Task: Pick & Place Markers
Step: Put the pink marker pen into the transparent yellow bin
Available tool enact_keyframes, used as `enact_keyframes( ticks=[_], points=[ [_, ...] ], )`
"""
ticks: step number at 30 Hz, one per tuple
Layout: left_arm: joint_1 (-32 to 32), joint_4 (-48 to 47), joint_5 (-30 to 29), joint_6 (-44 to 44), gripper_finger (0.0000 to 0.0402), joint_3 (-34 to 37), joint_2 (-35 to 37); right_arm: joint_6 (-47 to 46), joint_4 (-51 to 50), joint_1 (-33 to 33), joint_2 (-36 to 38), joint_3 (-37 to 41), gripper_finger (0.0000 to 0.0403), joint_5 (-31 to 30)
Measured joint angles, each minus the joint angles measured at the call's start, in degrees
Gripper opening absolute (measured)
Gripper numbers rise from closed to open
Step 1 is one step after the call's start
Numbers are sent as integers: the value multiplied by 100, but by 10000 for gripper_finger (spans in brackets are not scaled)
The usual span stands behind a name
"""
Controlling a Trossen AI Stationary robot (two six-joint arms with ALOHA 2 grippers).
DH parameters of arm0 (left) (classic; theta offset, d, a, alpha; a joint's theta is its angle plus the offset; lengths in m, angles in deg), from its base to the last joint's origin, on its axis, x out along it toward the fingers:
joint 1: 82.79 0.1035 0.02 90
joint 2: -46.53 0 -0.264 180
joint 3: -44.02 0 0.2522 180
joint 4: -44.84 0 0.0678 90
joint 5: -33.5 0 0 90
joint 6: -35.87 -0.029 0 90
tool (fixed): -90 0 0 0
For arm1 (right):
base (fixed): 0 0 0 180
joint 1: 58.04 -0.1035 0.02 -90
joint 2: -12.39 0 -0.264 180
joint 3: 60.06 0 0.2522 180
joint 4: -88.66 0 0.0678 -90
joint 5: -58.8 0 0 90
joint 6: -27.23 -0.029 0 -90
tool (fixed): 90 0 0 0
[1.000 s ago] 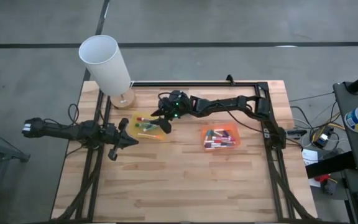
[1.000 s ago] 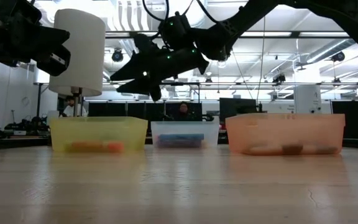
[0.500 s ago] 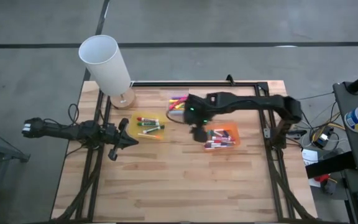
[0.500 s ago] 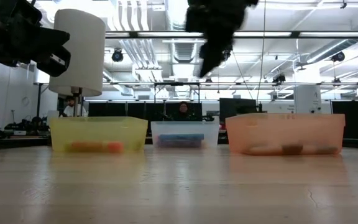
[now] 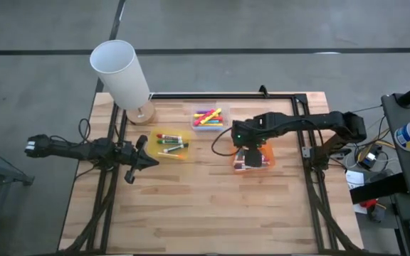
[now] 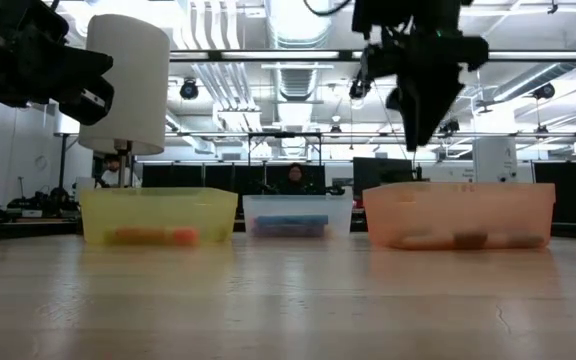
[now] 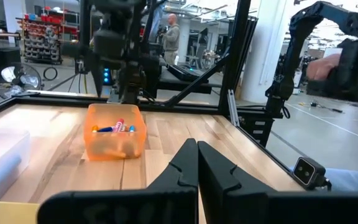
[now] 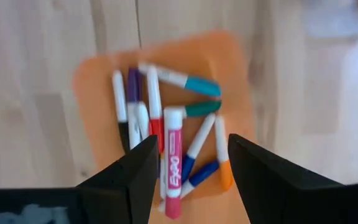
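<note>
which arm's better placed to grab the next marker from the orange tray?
Right. Its claw hangs open directly over the orange tray and its markers. The left claw is shut, parked beside the yellow tray.

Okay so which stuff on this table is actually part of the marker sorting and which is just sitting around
Part of the job:
- markers in the orange tray
- markers in the yellow tray and clear tray
- right gripper, fingers open above the orange tray

Just there:
- white cylinder on its stand
- left gripper, waiting shut at the left edge

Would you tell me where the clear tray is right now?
In the high view the clear tray sits toward the table's far edge, between the yellow tray and the orange tray.
</note>
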Motion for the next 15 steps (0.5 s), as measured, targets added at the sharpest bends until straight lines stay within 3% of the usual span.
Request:
enact_keyframes(
  ticks=[15],
  points=[
    [1,1,2,0,0,-1,0,-39,998,-20,-36,1599,187,302]
  ],
)
